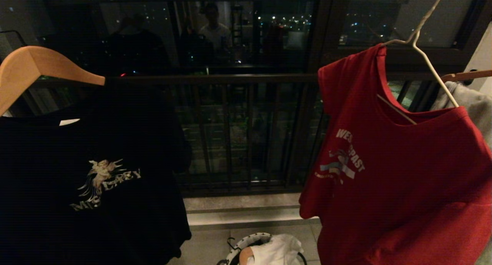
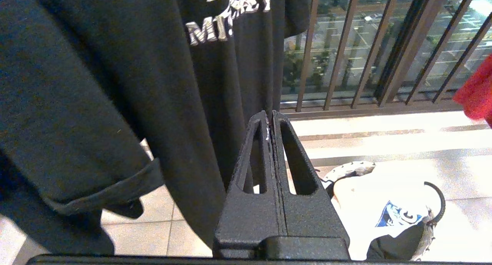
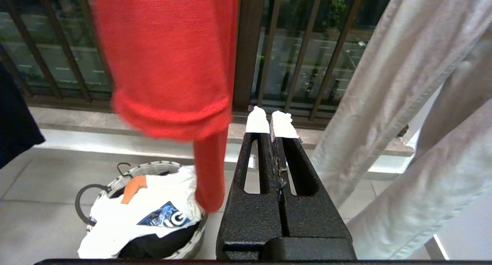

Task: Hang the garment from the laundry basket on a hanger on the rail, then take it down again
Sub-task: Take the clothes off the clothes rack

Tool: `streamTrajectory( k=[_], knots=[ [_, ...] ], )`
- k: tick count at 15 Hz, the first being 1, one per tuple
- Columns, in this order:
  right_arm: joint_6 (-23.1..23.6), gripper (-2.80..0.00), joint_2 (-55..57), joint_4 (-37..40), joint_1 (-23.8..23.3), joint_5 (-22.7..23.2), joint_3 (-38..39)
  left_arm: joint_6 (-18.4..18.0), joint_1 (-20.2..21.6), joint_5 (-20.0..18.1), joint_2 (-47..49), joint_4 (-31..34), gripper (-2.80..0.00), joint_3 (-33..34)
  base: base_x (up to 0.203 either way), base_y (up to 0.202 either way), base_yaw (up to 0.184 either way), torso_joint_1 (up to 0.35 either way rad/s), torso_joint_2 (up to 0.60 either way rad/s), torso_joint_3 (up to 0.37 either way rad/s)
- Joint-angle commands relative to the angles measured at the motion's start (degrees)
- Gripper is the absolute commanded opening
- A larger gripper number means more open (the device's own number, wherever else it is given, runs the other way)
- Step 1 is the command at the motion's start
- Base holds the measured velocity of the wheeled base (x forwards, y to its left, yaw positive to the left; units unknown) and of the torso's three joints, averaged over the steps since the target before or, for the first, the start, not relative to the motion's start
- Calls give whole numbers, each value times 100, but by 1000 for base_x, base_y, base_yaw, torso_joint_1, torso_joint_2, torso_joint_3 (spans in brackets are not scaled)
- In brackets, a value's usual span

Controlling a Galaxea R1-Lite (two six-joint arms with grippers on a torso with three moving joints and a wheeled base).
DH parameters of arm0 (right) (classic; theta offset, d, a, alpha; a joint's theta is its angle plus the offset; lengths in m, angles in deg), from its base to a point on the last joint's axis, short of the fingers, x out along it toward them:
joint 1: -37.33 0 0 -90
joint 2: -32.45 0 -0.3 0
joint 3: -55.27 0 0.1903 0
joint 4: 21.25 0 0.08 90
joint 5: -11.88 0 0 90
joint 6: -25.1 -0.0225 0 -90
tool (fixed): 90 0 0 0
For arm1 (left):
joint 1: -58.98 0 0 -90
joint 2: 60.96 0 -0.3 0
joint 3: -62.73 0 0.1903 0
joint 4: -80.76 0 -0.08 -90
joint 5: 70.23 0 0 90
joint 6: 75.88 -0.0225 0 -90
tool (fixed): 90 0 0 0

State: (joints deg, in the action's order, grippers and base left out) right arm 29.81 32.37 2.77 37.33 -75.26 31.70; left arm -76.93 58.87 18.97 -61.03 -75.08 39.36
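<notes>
The garment [image 1: 399, 173], a red T-shirt with white chest lettering, hangs on the thin white wire hanger [image 1: 424, 53] at the right of the head view; the rail itself is above the picture, out of view. Its red sleeve [image 3: 169, 65] hangs in front of the right wrist camera. The laundry basket [image 3: 153, 219] stands on the floor below, holding white cloth. My left gripper [image 2: 270, 117] is shut and empty beside the black T-shirt. My right gripper [image 3: 271, 117], with white-taped tips, is shut and empty, below and apart from the red garment. Neither arm shows in the head view.
A black T-shirt with an angel print [image 1: 88, 180] hangs on a wooden hanger [image 1: 34, 69] at the left. Pale grey clothing [image 3: 423, 103] hangs at the far right. A dark balcony railing [image 1: 246, 134] and window stand behind; a person's reflection [image 1: 213, 27] shows in the glass.
</notes>
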Motion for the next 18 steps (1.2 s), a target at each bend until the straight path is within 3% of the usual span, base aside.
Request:
streamTrajectory(
  k=[1, 4, 7, 13, 18],
  knots=[
    [-21, -280, 7, 13, 0, 2, -6, -1, 2, 1, 7, 0, -280, 9, 0, 0, 0, 0, 0, 0],
    [13, -280, -1, 11, 0, -43, -7, -4, 2, 7, 7, 0, -280, 9, 0, 0, 0, 0, 0, 0],
    [26, -280, 199, 56, 0, -83, -487, -9, 2, 2, 7, 0, -280, 9, 0, 0, 0, 0, 0, 0],
    [60, -280, 1886, 58, 20, -37, -2582, -9, 2, 1, 7, 0, -280, 9, 0, 0, 0, 0, 0, 0],
    [378, -280, 3715, 97, 18, 118, -4378, 26, 2, 10, 4, 0, -280, 9, 0, 0, 0, 0, 0, 0]
  ],
)
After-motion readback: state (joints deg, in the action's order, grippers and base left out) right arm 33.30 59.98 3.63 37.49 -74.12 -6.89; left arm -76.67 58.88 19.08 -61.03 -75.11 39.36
